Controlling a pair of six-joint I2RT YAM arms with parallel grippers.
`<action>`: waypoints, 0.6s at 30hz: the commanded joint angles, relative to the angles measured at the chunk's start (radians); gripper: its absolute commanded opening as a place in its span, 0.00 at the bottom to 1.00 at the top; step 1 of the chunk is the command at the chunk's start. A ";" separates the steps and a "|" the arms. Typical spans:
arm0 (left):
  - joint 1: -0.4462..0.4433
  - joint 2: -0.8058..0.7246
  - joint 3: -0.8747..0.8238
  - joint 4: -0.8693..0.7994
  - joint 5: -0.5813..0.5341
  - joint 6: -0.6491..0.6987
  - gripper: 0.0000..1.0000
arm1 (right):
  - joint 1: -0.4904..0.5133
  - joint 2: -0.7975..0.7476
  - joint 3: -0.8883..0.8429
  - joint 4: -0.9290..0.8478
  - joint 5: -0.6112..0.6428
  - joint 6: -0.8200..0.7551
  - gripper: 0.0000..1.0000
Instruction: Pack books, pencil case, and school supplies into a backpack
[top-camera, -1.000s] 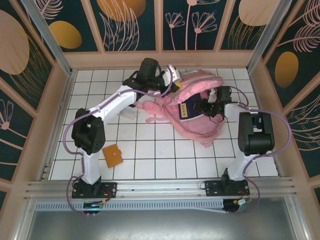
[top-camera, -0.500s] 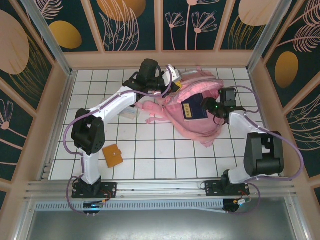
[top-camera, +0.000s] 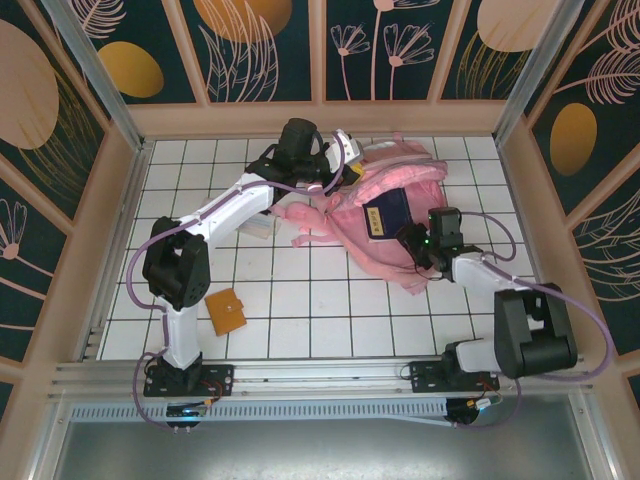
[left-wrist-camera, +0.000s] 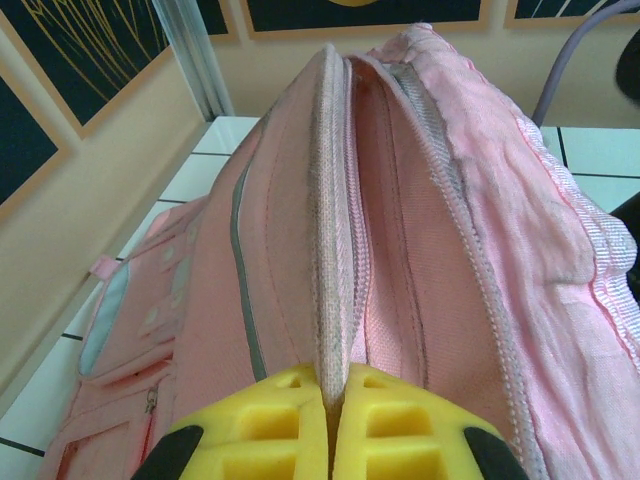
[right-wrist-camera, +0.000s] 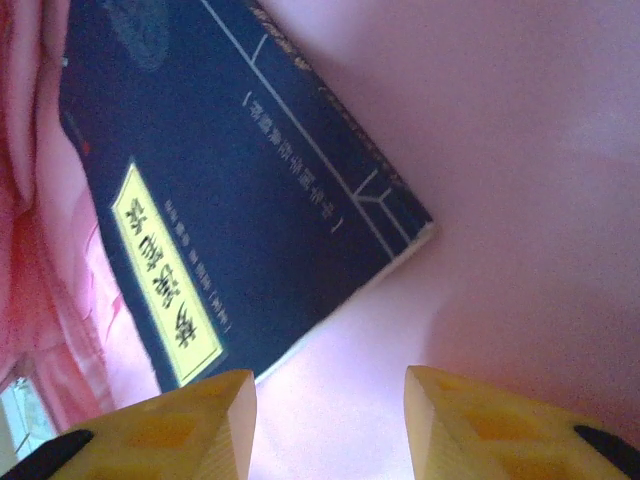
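- Top external, and the large pink fabric backpack (top-camera: 405, 170) sprawls at 1 o'clock on the white tiled table (top-camera: 300, 290), mouth gaping.
- The flat navy-blue book with the small yellow label (top-camera: 392, 215) lies in that mouth, with pink fabric around it.
- The left gripper (top-camera: 345, 168) sits at the backpack's 10 o'clock rim, right on the fabric.
- The right gripper (top-camera: 410, 243) hangs at 5 o'clock from the book, over the backpack's lower flap; from up here I cannot tell how wide its jaws stand.
- Way off at 8 o'clock, well apart from the bag, the small orange-brown notebook (top-camera: 225, 312) lies flat on the tiles beside the left arm.
- Left wrist now: the left gripper (left-wrist-camera: 333, 400) has its yellow fingers (left-wrist-camera: 280, 420) pressed together, and a ridge of the backpack (left-wrist-camera: 420, 250), a grey-edged zip seam, is pinched between them and runs off to 12 o'clock.
- A grey reflective strip runs down the pink panel at 9 o'clock.
- Right wrist: the right gripper (right-wrist-camera: 330, 420) shows its yellow fingers (right-wrist-camera: 190, 420) parted, with a clear gap and nothing between them.
- The book (right-wrist-camera: 250, 170) lies just beyond at 11 o'clock on smooth pink lining, its near corner pointing to 3 o'clock and its yellow label close above the left-hand finger.
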 joint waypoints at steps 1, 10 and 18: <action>-0.001 -0.051 0.015 0.080 0.046 0.014 0.00 | -0.001 0.056 0.023 0.109 0.027 -0.021 0.39; -0.002 -0.058 -0.009 0.121 0.077 0.027 0.00 | 0.003 0.120 0.015 0.367 -0.035 -0.207 0.18; -0.001 -0.062 -0.018 0.112 0.082 0.030 0.00 | -0.002 0.240 0.078 0.506 -0.094 -0.262 0.13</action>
